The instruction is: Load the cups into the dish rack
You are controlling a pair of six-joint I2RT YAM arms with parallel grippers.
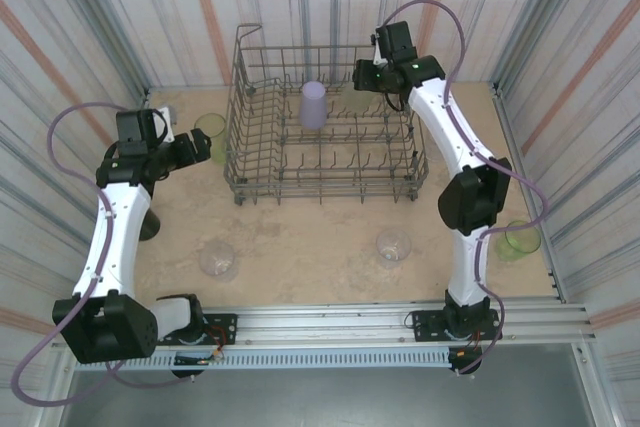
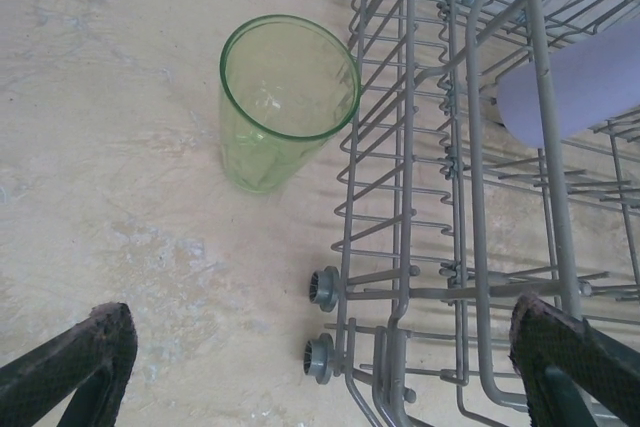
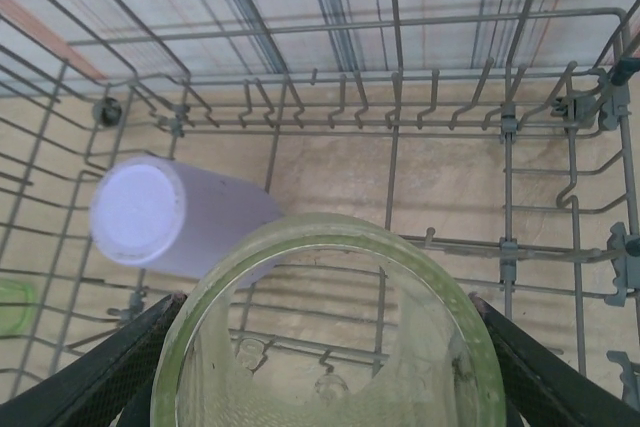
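the dish rack [image 1: 320,185] sits at the back middle of the table [image 1: 300,237], and there's a lavender cup [image 1: 313,104] already inside it, base up, leaning a bit among the tines in the right wrist view [image 3: 160,217]. the right gripper [image 1: 366,77] hangs over the rack's back right part with a yellow-green cup [image 1: 358,99] pinched between its fingers; on the wrist cam that cup [image 3: 330,277] has its open mouth facing the camera, with a black finger [image 3: 120,367] pressed on each side, above the rack floor. over on the left, the second green cup [image 1: 211,132] stands upright on the table just beside the rack's left wall, not touching it as far as i can tell [image 2: 285,97]. the left gripper [image 1: 195,147] is near it with its fingers [image 2: 80,367] spread wide, nothing between them. two clear cups [image 1: 218,260] [image 1: 394,246] sit on the table in front of the rack, and another green cup [image 1: 521,239] stands near the right edge, behind the right arm
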